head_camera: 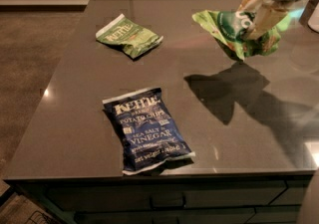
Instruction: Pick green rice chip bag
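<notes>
Green rice chip bag (222,25) is off the surface (75,118), up in the air at far right of view, near the back edge. Tool (256,16) is clenched on it: tan fingers pinch the bag's middle from above, arm enters from top-right corner. Bag's long axis runs roughly left-right. It's crumpled, and one end sticks out to view-left of the tool and sags a bit. Dark emblem + white lettering face the cam. Shadow (224,88) sits on the surface well in front of the bag w/ a clear gap, so no contact w/ surface imo.

Key relation: bag sticks out on both sides of the tool, gripped near its middle, so the mass is split about the grip pt. Grasp looks done, so pick is mostly complete by my read. What's left is raising/holding w/o slip. Risk: puffy slick foil, could rotate or slide out if the move is jerky. Go slow, straight up.

Others: flat green bag (130,34) w/ white lettering lies on the surface back-left, well apart from the tool. Blue bag (149,136) lies flat near the front edge, long axis roughly front-back, also well apart. Neither is under the held bag.
</notes>
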`<state>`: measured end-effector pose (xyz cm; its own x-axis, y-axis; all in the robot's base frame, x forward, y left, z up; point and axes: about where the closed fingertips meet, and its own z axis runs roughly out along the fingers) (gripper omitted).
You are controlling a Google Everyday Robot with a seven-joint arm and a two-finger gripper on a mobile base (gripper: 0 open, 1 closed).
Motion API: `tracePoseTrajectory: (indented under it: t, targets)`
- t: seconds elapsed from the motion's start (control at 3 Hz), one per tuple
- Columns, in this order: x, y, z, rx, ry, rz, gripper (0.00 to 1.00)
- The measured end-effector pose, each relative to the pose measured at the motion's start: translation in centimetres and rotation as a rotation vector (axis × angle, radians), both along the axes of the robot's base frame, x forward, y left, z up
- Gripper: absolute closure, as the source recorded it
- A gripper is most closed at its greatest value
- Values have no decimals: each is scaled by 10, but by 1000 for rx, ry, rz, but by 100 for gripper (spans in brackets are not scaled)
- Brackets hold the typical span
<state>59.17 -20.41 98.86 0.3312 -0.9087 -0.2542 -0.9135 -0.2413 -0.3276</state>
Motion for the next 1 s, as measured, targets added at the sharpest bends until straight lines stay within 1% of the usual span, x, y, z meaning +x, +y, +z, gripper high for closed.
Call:
tracePoseTrajectory:
  t: [0.33, 0.67, 1.0]
  targets:
    - [-6, 17, 23, 63, -7, -18, 100]
    - [-4, 32, 32, 120, -15, -50, 100]
    - [4, 35, 33, 131, -38, -56, 100]
